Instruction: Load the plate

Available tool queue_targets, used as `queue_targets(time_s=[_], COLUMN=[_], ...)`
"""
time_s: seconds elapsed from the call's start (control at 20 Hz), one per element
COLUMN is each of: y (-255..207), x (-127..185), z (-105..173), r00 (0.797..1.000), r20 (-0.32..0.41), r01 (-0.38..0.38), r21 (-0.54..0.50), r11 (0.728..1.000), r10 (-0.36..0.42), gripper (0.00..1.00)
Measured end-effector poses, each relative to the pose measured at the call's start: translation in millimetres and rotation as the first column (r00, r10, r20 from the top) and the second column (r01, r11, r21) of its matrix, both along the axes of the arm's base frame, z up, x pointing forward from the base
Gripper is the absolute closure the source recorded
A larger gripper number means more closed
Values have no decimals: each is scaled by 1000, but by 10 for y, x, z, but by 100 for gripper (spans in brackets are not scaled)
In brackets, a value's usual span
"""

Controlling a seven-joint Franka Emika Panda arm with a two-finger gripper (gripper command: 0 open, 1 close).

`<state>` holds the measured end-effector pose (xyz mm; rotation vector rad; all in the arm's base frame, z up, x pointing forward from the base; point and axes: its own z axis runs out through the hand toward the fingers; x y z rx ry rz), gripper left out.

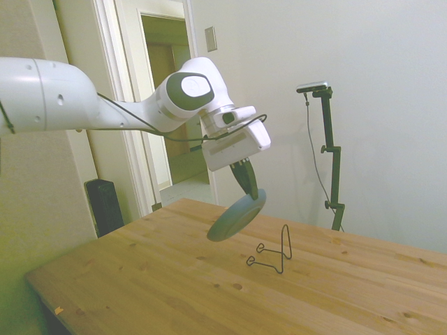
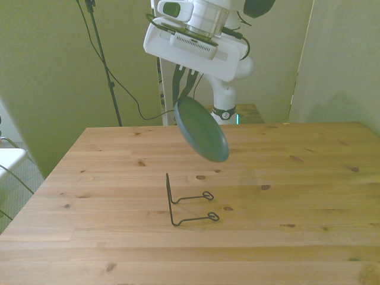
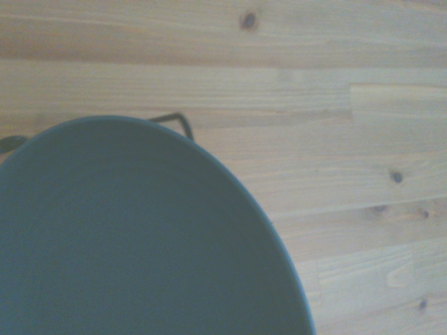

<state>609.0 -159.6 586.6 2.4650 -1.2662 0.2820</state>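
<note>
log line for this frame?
gripper: shut on plate | plate: airborne, tilted, above wire stand | stand: empty, on table | load: pending

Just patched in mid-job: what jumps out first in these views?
The grey-green plate hangs tilted in mid-air, pinched at its upper rim by the claw, well above the wooden table. Below it, toward the camera in the front view, a thin black wire stand sits alone on the wood, nothing in it yet.
</note>
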Motion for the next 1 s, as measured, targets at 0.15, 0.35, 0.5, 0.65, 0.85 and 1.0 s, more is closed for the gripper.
queue_targets(time_s=[0.15,0.35,0.5,0.65,0.85,1.0], y=[-106,-33,135,376,601,616], x=[225,377,481,589,685,673], z=[-59,-77,-158,-219,-147,-46], r00=[1000,1000,1000,997,993,992], r20=[5,9,-20,-54,-89,-109], r01=[16,5,-26,-63,-94,-91], r21=[-17,-34,-79,-126,-227,-297], r11=[1000,999,997,990,969,951], r10=[-16,-5,25,57,75,61], gripper=[100,100,100,100,100,100])
